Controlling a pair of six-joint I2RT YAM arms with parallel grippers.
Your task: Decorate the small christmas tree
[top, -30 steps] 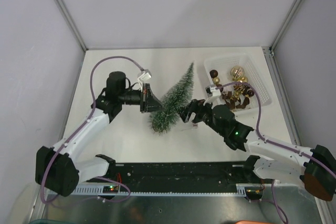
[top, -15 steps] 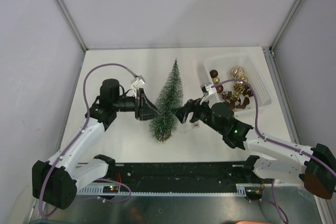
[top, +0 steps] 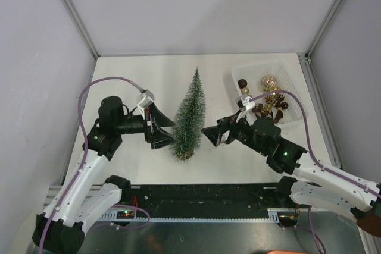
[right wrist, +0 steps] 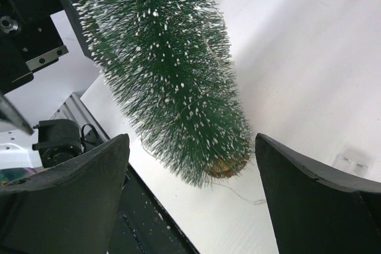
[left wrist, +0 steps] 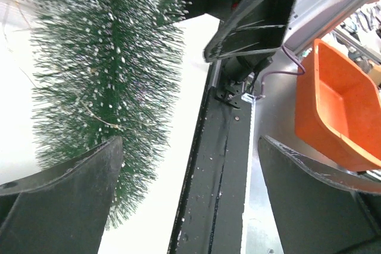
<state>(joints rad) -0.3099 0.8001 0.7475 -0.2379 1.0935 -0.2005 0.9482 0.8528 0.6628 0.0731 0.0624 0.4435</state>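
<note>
The white table filled the middle of the top view. The left arm reached up from the lower left and the right arm from the lower right.

The small christmas tree stood upright on its brown base at the centre of the table, between the two grippers, with its tip pointing to the upper edge of the frame. A white basket sat at the upper right, well apart from the tree.

The left gripper was just left of the tree's lower half. Its jaws were spread wide and gripped nothing. In its wrist view the bristles lay close against one finger, though contact could not be judged.

The right gripper was just right of the tree. Its jaws were also wide apart and empty, and its own view showed the tree between and beyond them.

Gold and brown baubles lay in the basket.
</note>
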